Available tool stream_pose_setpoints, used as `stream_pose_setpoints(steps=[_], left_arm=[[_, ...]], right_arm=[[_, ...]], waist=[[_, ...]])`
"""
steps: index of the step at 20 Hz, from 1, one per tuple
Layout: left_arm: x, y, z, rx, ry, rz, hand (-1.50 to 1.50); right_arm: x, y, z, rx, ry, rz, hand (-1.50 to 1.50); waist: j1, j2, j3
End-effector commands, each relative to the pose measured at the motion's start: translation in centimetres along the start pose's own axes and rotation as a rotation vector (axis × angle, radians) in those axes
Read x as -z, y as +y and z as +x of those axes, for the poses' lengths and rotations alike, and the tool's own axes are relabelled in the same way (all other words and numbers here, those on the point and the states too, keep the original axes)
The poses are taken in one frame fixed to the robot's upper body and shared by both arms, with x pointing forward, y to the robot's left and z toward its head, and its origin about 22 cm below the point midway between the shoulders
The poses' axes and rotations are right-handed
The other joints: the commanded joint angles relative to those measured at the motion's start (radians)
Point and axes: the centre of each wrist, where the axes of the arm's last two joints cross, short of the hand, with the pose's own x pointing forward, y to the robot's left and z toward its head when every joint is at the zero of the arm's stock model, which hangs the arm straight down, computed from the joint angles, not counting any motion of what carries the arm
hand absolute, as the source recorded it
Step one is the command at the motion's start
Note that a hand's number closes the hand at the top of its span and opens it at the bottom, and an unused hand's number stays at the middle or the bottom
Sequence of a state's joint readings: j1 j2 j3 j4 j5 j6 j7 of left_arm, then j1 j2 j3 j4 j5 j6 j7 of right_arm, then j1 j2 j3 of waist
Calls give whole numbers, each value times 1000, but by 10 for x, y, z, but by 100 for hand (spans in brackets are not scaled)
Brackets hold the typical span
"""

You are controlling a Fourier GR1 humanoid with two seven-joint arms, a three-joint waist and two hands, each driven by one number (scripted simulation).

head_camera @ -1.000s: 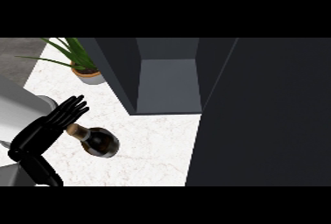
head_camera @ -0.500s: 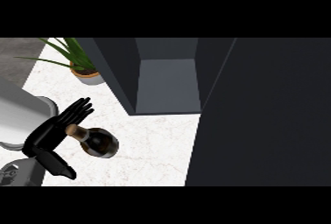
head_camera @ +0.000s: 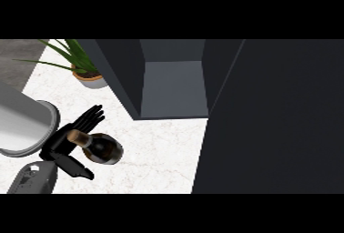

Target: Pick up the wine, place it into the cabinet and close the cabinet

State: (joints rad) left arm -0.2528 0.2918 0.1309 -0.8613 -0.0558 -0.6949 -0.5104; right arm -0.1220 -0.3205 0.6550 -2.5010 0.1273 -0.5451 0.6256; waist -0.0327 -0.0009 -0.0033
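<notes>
Left hand (head_camera: 70,136) sits at the lower left of the frame, just beside the wine bottle (head_camera: 101,148), its black fingers (head_camera: 89,117) stretched out straight and pointing toward the upper right, the thumb (head_camera: 74,167) jutting down and to the right below the bottle. The fingers lie along the bottle's neck side and the thumb reaches under it, so the bottle stands in the gap between them, but nothing is curled round it; the hand is spread and holding nothing. Whether the palm touches the neck I cannot tell from up here. The grey forearm (head_camera: 33,177) comes in from the lower left corner.

The wine bottle stands on the white marbled counter (head_camera: 164,150), seen from above, its tan cork end toward the hand and its dark round body toward the right. Above and to the right of it, in the upper middle of the frame, the cabinet (head_camera: 171,86) stands open, its grey inside bare to view, with its dark door (head_camera: 275,118) filling the right side. A potted plant (head_camera: 84,73) is at the upper left, and a grey round vessel (head_camera: 20,125) at the left edge. The right hand does not show
</notes>
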Motion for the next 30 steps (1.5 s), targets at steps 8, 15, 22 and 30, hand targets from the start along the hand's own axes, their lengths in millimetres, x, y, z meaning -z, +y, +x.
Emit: stream_pose_setpoints(steps=[8,15,22,30], left_arm=[[-10,-12,-38,-138,10,-144,-150],[-7,-10,-40,-149,-18,-137,-150],[1,-17,-48,-217,-52,-119,150],[14,-22,-43,-147,-116,-120,150]], right_arm=[[-24,-5,24,-23,-59,-9,-150],[-23,4,17,-11,-88,-23,-150],[-19,-8,25,-32,-86,-8,-150],[-29,-3,20,-23,-65,-10,-150]], waist=[[-1,-1,0],[-8,-5,-1],[1,0,0],[1,-5,0]])
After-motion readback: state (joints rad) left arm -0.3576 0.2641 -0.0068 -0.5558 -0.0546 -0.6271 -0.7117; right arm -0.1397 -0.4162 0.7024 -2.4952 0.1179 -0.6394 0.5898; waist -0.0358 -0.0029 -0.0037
